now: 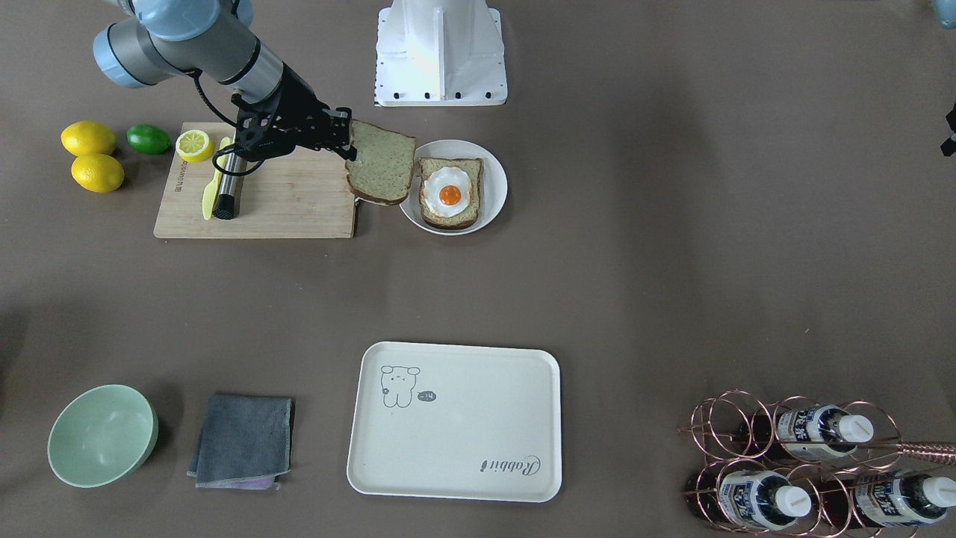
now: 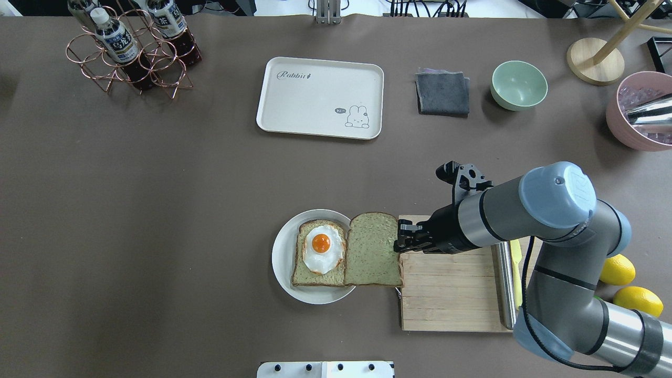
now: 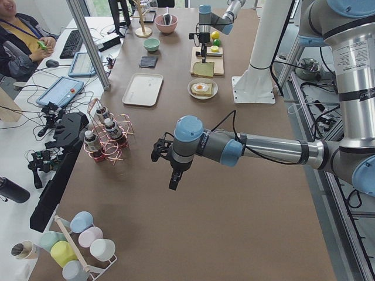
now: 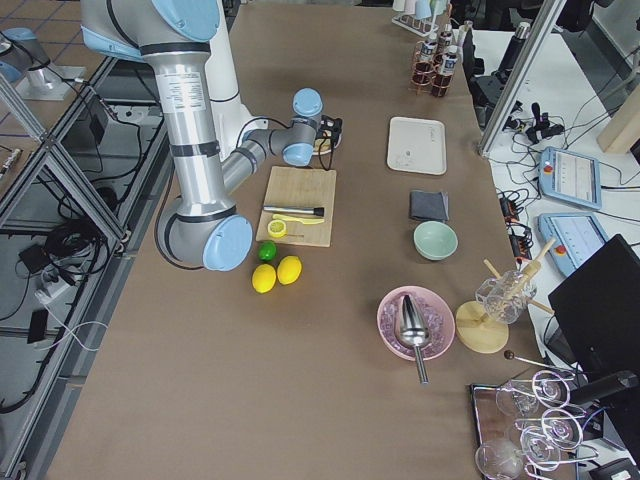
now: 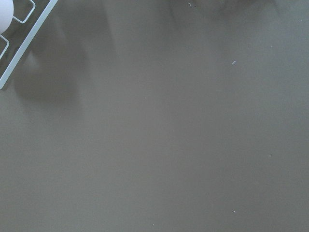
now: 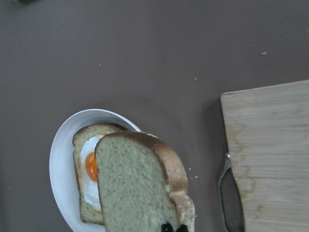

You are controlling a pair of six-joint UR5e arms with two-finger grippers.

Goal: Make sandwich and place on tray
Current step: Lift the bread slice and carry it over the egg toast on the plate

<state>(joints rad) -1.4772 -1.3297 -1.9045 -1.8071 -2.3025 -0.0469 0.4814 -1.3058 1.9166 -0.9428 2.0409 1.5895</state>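
My right gripper (image 1: 349,142) is shut on the edge of a bread slice (image 1: 382,173) and holds it tilted in the air, between the cutting board and the round white plate (image 1: 499,196). In the right wrist view the held slice (image 6: 137,183) partly covers the plate. On the plate lies the other slice (image 1: 429,168) with the fried egg (image 1: 449,194) on top. The cream tray (image 1: 455,441) sits apart at the table's far side with nothing on it. My left gripper (image 3: 174,178) hangs over bare table, far from all this; I cannot tell whether it is open.
A wooden cutting board (image 1: 291,202) carries a yellow knife (image 1: 210,187), a metal cylinder (image 1: 226,190) and a lemon half (image 1: 194,145). Two lemons (image 1: 89,138) and a lime (image 1: 149,138) lie beside it. A green bowl (image 1: 102,435), grey cloth (image 1: 243,441) and bottle rack (image 1: 806,463) flank the tray.
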